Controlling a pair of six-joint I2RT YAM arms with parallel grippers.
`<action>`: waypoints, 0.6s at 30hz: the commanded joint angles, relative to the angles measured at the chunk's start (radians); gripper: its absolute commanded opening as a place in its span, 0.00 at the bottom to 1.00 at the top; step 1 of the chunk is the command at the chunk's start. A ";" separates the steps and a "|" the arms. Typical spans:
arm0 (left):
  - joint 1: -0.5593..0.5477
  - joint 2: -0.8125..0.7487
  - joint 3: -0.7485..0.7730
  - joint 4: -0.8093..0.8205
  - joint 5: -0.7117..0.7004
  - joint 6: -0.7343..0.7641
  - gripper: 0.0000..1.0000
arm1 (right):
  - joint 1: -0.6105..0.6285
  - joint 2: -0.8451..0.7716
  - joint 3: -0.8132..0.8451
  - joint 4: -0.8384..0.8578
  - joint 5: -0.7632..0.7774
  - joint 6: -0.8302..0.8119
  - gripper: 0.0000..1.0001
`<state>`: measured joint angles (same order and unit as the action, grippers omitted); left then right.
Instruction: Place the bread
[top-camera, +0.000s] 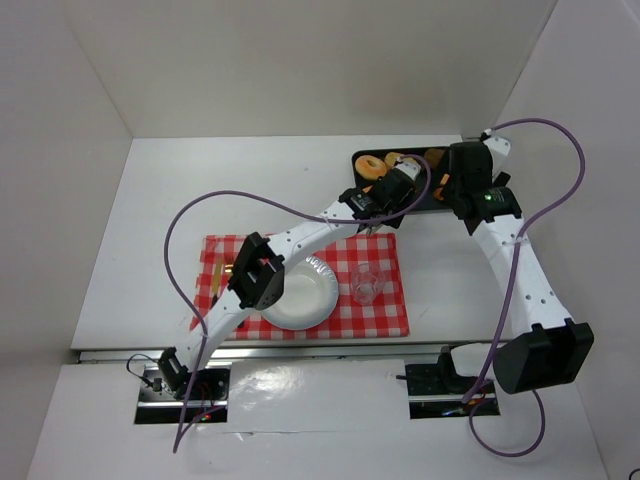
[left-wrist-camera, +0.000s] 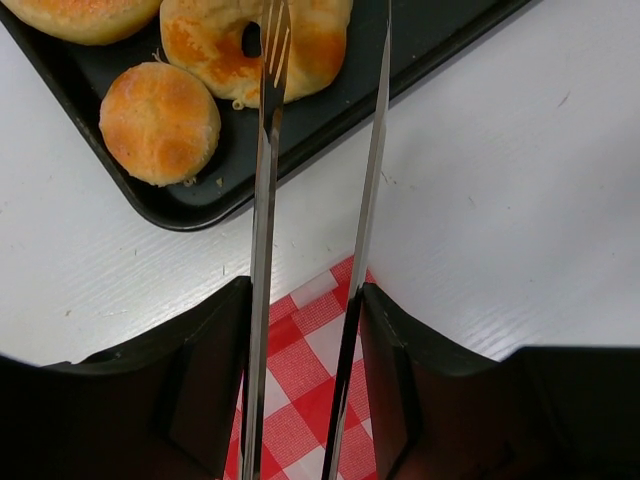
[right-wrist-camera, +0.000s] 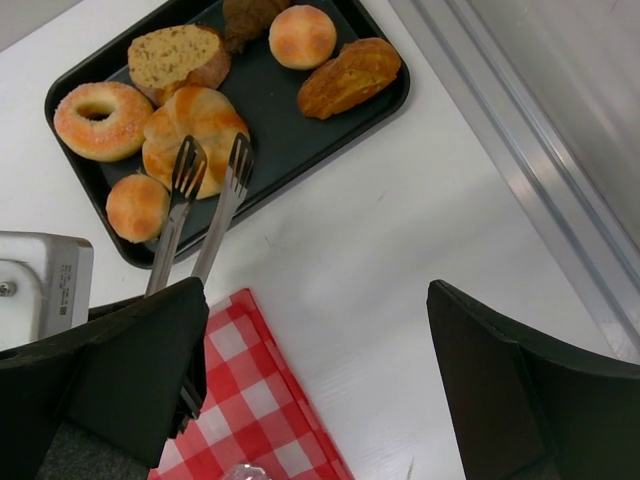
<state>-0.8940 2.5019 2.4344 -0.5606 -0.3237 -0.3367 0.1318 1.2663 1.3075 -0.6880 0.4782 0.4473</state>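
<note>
Mostly white table, bare white walls, red-checked cloth, bread on dark tray.

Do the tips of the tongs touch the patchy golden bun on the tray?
Cannot tell. In both wrist views the tongs tips overlap the bread, but neither shows contact or gap.

In the top view the white, black-jointed left arm stretches diagonally from the lower left of the frame to the upper centre. Its black two-finger left gripper presses on both blades of slim silver metal tongs, which stand slightly apart. The white right arm climbs the right side and bends left at the top. The black right gripper has its fingers spread wide.
</note>
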 joint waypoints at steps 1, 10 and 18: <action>-0.002 -0.032 -0.003 0.065 -0.041 0.025 0.58 | -0.014 -0.019 -0.010 0.024 -0.010 -0.013 0.99; -0.002 -0.002 -0.006 0.056 -0.018 0.025 0.60 | -0.023 -0.019 -0.010 0.033 -0.010 -0.022 0.99; -0.002 0.018 -0.006 0.047 0.009 0.025 0.60 | -0.023 -0.019 -0.019 0.033 -0.010 -0.022 0.99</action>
<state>-0.8940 2.5050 2.4214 -0.5461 -0.3279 -0.3351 0.1169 1.2663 1.2980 -0.6861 0.4656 0.4362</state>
